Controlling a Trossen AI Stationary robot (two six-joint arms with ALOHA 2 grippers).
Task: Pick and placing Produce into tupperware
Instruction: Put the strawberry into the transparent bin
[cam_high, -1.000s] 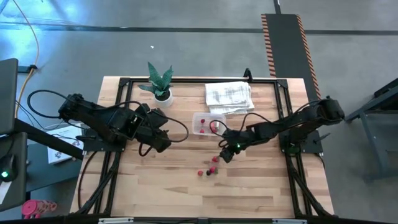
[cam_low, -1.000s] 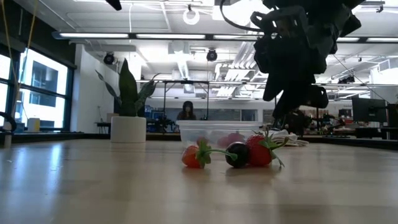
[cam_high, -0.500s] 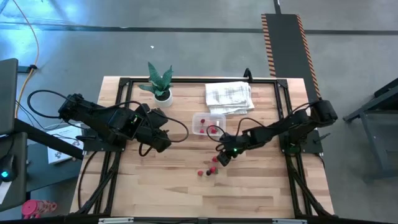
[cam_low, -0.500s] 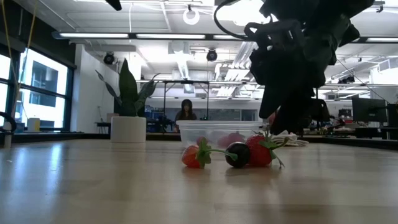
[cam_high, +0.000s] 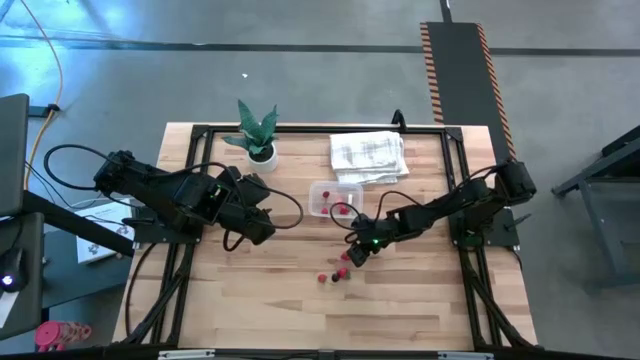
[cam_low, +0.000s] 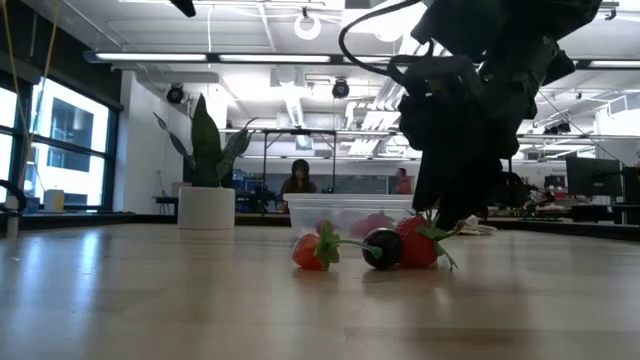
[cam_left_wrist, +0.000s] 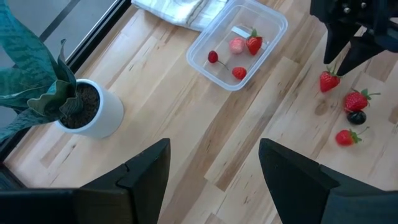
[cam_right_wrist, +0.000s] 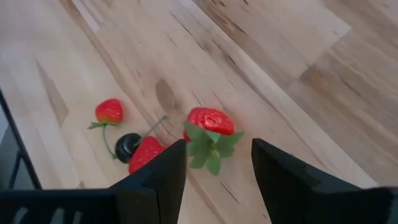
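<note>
The clear tupperware (cam_high: 335, 198) sits mid-table with several red and pink pieces (cam_left_wrist: 239, 46) lying in it. A lone strawberry (cam_right_wrist: 208, 121) lies on the wood, with two more strawberries and a dark cherry (cam_right_wrist: 127, 146) grouped beside it (cam_high: 331, 277). My right gripper (cam_high: 355, 252) hangs open just above the lone strawberry, one finger on either side, touching nothing; in the low view it (cam_low: 452, 195) hovers over the fruit cluster (cam_low: 382, 248). My left gripper (cam_high: 262, 225) waits open at the table's left half.
A potted green plant (cam_high: 258, 135) stands near the far left edge and a folded white towel (cam_high: 368, 155) lies at the far edge beside the tupperware. Bare wood stretches along the near side (cam_high: 330, 320). A person shows in the room behind the table (cam_low: 300, 178).
My right gripper has drifted a little toward the table's left and sunk lower, closing in on the lone strawberry. The fruit and the tupperware have not moved.
</note>
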